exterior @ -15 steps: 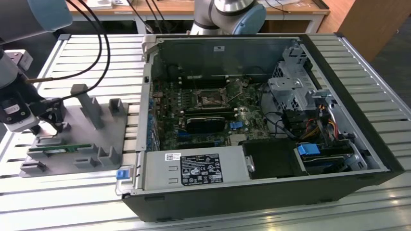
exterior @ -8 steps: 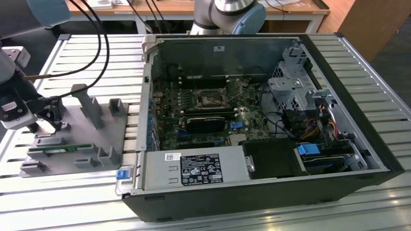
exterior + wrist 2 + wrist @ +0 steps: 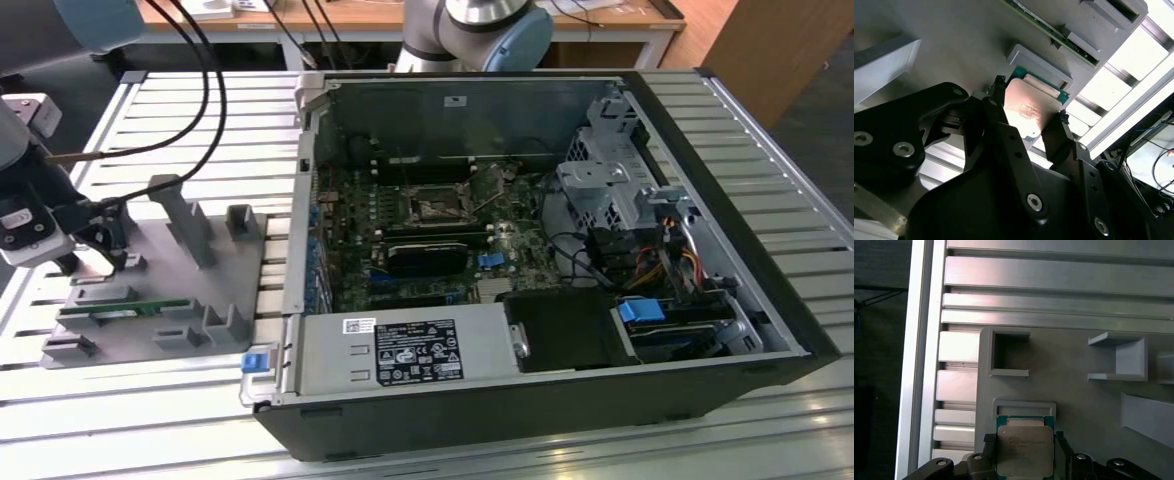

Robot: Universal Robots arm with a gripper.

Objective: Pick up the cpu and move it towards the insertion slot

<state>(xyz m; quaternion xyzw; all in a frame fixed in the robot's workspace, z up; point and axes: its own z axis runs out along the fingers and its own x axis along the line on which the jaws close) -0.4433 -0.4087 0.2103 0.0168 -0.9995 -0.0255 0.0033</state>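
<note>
One slatted worktop (image 3: 174,110) carries one open computer case (image 3: 747,200) and, to the exterior view's left, one grey fixture plate (image 3: 247,270). One gripper (image 3: 1025,440) presses its two fingers (image 3: 989,446) against opposite edges of the one cpu (image 3: 1025,455). The cpu lies on that plate, well apart from the one insertion slot (image 3: 435,207) inside the case.

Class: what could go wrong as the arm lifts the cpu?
The gripper straddles the cpu, which sits against a raised lip of the grey tray; an off-centre lift might snag it.
The insertion slot lies inside the computer case, past its wall; the carry could clip that wall.
</note>
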